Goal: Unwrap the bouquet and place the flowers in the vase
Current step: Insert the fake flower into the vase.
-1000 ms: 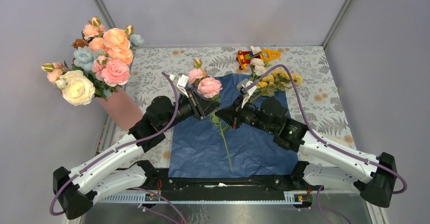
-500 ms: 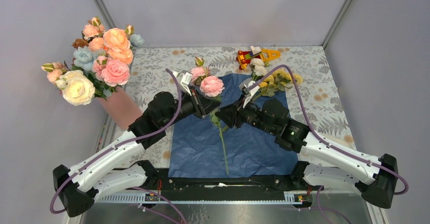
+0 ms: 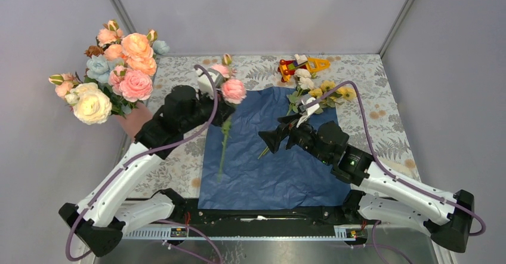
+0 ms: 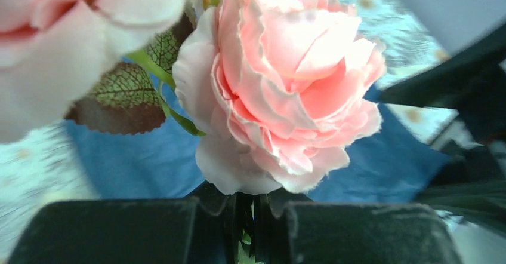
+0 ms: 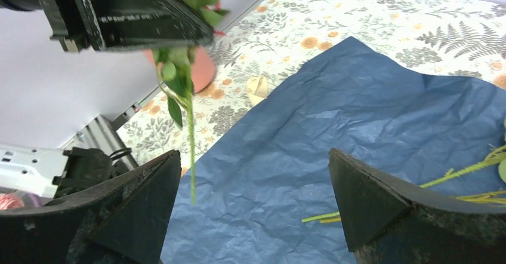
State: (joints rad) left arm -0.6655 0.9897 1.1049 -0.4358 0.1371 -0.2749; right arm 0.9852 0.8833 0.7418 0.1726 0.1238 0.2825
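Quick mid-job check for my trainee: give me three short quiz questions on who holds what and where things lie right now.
1. True or false: the right gripper hangs with its jaws wide open above the blue paper.
2. What is the left gripper shut on? A) a yellow rose B) the stem of a pink rose C) a ribbon
3. Where do the loose flowers lie?

Key: 1 true. 2 B. 3 at the far right corner of the blue paper, just in front of the toy.
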